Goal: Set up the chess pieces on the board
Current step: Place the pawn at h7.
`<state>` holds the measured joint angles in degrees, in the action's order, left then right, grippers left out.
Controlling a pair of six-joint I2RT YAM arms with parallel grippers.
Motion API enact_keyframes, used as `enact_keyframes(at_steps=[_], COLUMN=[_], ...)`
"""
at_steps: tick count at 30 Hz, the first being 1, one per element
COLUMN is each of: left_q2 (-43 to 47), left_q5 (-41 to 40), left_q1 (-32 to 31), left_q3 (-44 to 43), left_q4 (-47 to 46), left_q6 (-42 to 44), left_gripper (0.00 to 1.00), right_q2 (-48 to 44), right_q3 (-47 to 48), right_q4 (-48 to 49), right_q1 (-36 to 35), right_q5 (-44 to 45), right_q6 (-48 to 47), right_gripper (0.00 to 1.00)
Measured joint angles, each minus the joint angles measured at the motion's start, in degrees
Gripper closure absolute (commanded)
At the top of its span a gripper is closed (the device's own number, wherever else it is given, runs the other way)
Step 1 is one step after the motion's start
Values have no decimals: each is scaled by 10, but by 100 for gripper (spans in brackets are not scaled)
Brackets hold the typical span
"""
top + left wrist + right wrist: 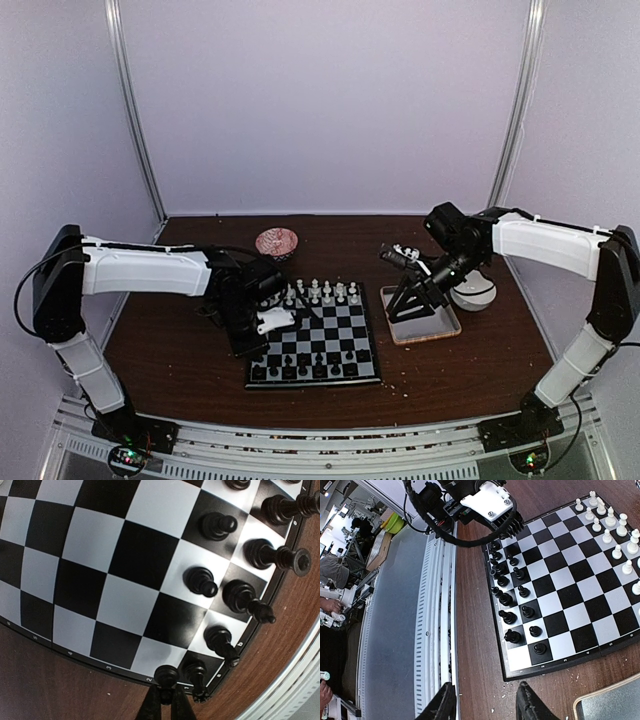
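Board (345, 330) mid-table, white pieces (320, 292) on far rows, black pieces (300, 365) on near rows, left gripper (167, 696) pinched on black piece (166, 674) at near-left corner, right gripper (487, 700) part open, empty, over table between board and tray (615, 702).

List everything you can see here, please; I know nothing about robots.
board: one, black and silvery-grey chequered, table centre
white chess pieces: many, too small to count, board's far edge
black chess pieces: many, too small to count, board's near edge
tray: one, grey with wooden rim, right of board
bowl: one, pinkish, behind board
round dish: one, white, right of tray
crumbs: several, pale, scattered on table
table: one, brown
left arm, right arm: white, either side
left pincer: one, dark, at board's near left corner by a black piece; grip unclear
right pincer: one, dark, open, empty, by the tray
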<state>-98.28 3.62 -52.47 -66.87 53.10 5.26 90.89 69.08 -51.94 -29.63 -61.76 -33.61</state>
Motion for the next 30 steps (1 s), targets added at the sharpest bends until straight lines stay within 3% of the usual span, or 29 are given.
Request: enact_keyframes(at_steps=[23,26,30], left_q2=[-30,-21,13], left_q5=[-15,-26,-50], left_q1=[0,0,3], left_q3=[-15,-23,-40], left_q4=[8,10,14], left_q6=[-8,-9,-10], left_gripper=[76,75,76], right_q2=[3,3,-6], right_q3=[3,14,19], right_q4=[-26,-23,-3], right_q1=[0,4,20], right_q5=[-1,24,132], right_q6=[-25,-17,9], right_gripper=[60,61,63])
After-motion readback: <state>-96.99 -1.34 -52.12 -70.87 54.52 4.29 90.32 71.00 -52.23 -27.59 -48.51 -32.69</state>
